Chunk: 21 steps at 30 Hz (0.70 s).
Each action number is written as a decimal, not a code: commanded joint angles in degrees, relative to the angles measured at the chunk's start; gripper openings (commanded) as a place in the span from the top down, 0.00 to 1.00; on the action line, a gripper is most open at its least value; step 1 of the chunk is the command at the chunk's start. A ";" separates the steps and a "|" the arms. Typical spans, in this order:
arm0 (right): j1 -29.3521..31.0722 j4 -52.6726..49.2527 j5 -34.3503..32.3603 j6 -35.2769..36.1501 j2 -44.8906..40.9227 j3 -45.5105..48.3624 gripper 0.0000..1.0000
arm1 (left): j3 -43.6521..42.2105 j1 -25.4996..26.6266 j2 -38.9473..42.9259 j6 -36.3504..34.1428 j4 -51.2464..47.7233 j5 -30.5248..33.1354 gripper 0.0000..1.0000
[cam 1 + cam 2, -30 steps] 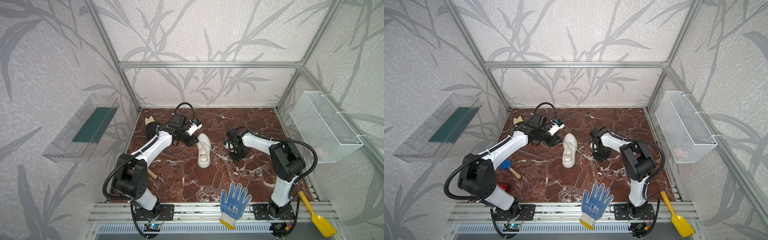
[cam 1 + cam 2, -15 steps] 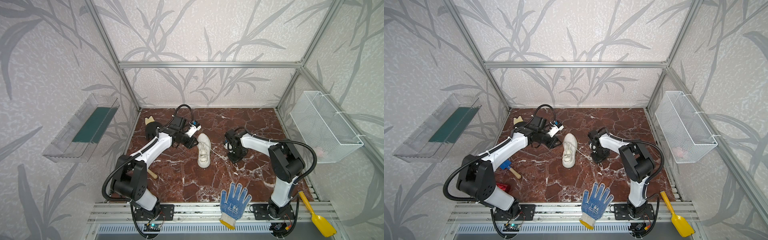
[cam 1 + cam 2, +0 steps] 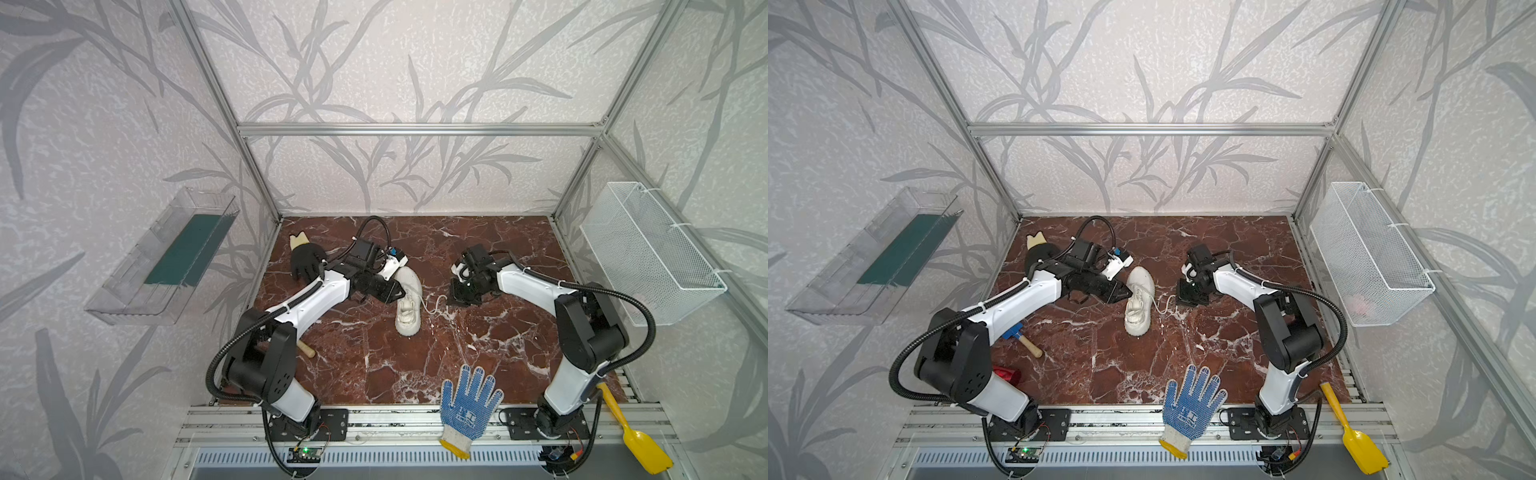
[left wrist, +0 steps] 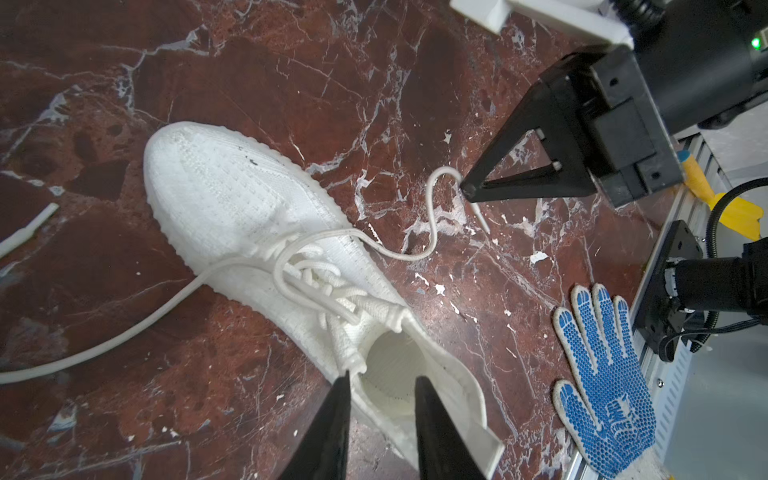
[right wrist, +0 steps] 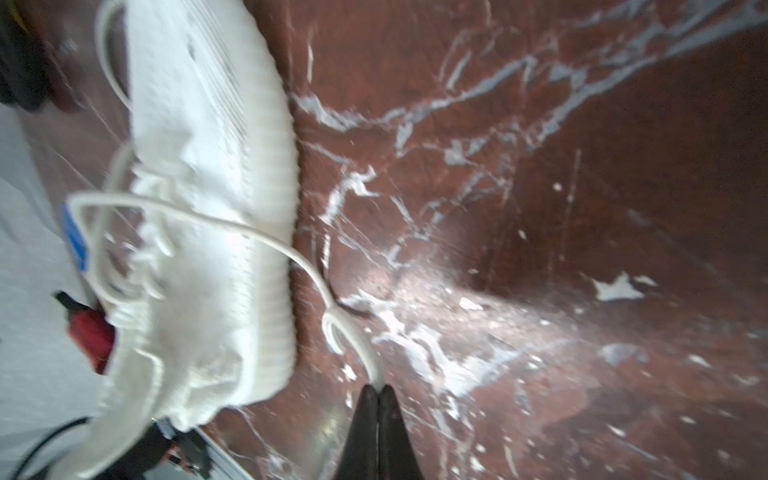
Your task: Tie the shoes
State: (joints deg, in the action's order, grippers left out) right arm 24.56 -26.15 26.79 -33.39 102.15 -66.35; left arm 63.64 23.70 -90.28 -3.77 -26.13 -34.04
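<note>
Right jaws pinch the lace [image 5: 357,337] end, while left jaws, spread, straddle the sneaker [image 4: 249,208] collar, partly hiding its heel.

Brightly, evenly lit from overhead in both top views, with soft shadows. Crisp in the left wrist view, slightly blurred in the right wrist view.

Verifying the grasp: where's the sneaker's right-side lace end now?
The lace leaves the sneaker toward the right arm across the marble table; in both top views it is pinched near its tip in the shut right gripper.
</note>
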 commanded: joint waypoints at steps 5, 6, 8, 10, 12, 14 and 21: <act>0.37 23.27 6.27 -24.06 -0.51 2.99 1.00 | -0.29 0.16 0.47 5.71 3.20 -1.97 0.70; 0.63 25.02 6.11 -25.93 -0.32 3.24 1.00 | -0.28 0.05 0.26 6.25 3.47 -2.11 0.70; 1.27 29.59 6.17 -29.86 0.28 3.85 1.00 | -0.13 0.09 -0.22 6.89 3.56 -2.71 0.71; 1.97 32.37 6.22 -32.48 1.05 3.86 1.00 | -0.01 -0.04 -0.58 7.75 3.72 -2.82 0.71; 2.84 33.38 5.82 -33.99 1.63 3.52 1.00 | 0.00 -0.11 -0.83 8.37 3.55 -3.12 0.71; 3.75 34.43 4.77 -35.28 1.74 3.59 1.00 | -0.17 -0.08 -1.12 8.97 3.71 -3.43 0.71; 5.85 40.20 1.92 -39.84 3.20 5.11 1.00 | -2.56 -0.43 -0.62 11.90 7.05 -4.41 0.71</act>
State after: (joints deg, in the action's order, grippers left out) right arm 29.91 9.63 30.28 -69.87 103.83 -62.43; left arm 62.50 23.51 -91.15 5.74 -21.56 -37.19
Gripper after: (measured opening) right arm 0.046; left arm 0.293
